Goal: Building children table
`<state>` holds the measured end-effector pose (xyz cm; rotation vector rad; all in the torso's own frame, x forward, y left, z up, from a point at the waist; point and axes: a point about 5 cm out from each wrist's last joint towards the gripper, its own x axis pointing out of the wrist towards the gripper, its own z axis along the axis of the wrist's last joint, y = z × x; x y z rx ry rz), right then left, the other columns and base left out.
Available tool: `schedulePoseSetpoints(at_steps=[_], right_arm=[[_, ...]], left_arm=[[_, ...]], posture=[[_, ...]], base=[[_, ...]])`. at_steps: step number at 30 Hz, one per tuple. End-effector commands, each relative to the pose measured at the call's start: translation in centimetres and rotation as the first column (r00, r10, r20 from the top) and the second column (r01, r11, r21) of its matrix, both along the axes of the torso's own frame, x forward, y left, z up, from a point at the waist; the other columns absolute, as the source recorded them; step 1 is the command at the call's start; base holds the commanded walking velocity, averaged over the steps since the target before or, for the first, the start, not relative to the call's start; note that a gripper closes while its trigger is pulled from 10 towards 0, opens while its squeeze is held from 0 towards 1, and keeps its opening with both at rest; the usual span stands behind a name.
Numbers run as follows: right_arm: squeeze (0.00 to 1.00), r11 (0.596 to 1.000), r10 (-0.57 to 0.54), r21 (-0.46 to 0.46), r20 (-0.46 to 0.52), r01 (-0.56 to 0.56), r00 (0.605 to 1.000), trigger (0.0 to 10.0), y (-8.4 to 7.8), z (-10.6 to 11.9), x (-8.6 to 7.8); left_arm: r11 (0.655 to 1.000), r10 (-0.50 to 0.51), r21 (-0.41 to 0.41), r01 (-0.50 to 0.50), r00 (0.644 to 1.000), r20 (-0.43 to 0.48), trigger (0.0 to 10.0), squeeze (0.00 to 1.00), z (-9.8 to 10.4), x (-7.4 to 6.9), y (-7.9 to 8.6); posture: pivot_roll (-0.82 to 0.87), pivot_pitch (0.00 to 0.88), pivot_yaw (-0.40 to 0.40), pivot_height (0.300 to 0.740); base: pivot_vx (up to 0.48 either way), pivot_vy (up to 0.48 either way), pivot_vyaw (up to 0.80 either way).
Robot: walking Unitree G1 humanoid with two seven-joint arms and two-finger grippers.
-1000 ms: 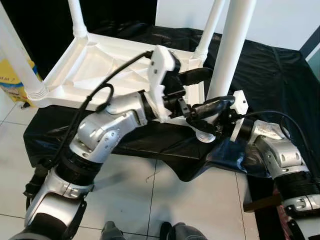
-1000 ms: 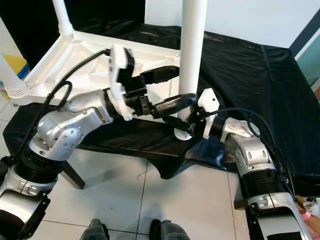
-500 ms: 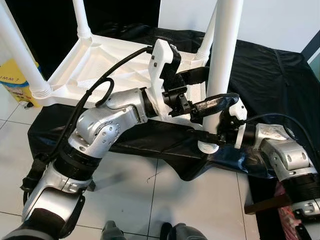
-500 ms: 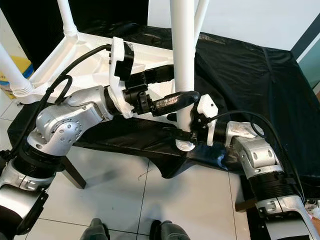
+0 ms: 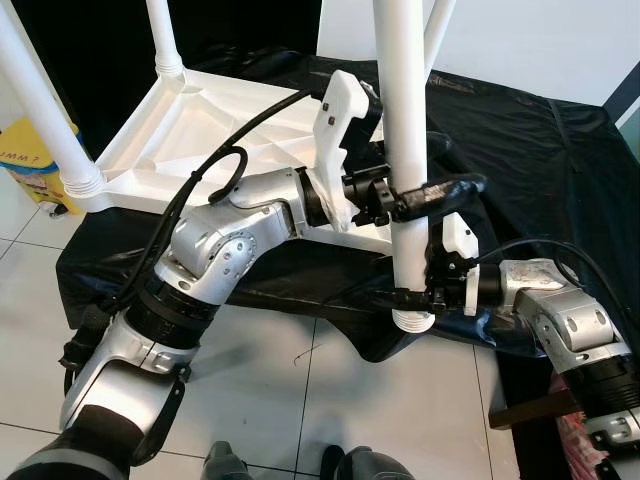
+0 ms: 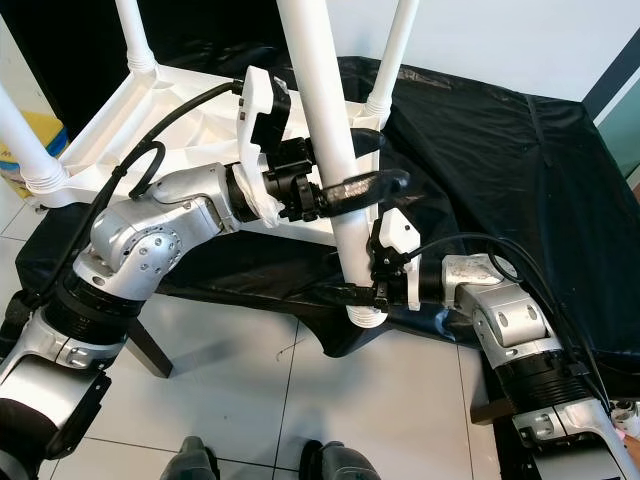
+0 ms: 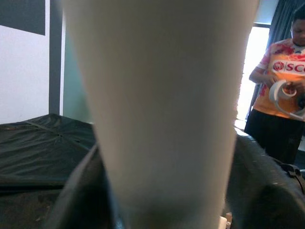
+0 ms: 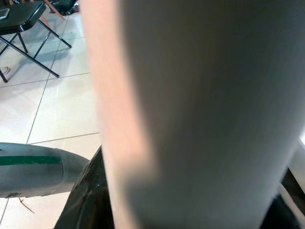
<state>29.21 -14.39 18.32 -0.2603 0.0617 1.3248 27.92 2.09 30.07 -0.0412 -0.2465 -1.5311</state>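
Observation:
The white children's table (image 5: 200,120) lies upside down on a black cloth, with three legs standing up from it (image 5: 40,110) (image 5: 165,40) (image 5: 440,25). A loose white leg (image 5: 400,130) stands nearly upright by the table's near right corner. Its ribbed lower end (image 5: 412,322) hangs just past the cloth's edge. My left gripper (image 5: 430,190) is open around the leg's middle. My right gripper (image 5: 415,295) is shut on it lower down, just above the ribbed end. The leg (image 7: 162,109) sits close between the black fingers in the left wrist view, and likewise the leg (image 8: 200,109) in the right wrist view.
The black cloth (image 5: 520,150) covers the low surface and droops onto the tiled floor (image 5: 300,400). A yellow box (image 5: 30,165) stands at the left. A person in an orange shirt (image 7: 281,71) holds a tape roll beyond the table. A folding chair (image 8: 24,28) stands on the tiles.
The right gripper has shifted the loose leg at its lower end. It now stands more upright.

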Motion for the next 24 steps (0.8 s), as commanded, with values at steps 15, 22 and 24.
schedulePoseSetpoints(at_steps=[15,22,24], right_arm=[[0.46,0.994,-0.103,0.038,-0.008,0.103,0.995,10.0,-0.7,0.4,0.7],[1.0,0.971,-0.214,0.119,0.049,0.207,0.976,10.0,-0.1,1.4,1.7],[1.0,0.962,-0.248,0.133,0.062,0.238,0.967,10.0,0.1,1.5,1.9]], left_arm=[[0.98,-0.201,0.016,0.2,0.979,0.043,0.0,0.0,0.9,-0.6,0.1],[0.999,-0.004,0.044,0.001,0.998,0.06,10.0,0.0,1.5,0.6,-0.1],[0.997,0.059,0.05,-0.062,0.996,0.066,10.0,0.0,1.8,1.0,-0.1]], posture=[[0.05,0.141,-0.113,0.74],[0.06,0.156,-0.117,0.74],[0.06,0.16,-0.116,0.74]], base=[[0.0,0.0,0.0],[0.0,0.0,0.0],[0.0,0.0,0.0]])
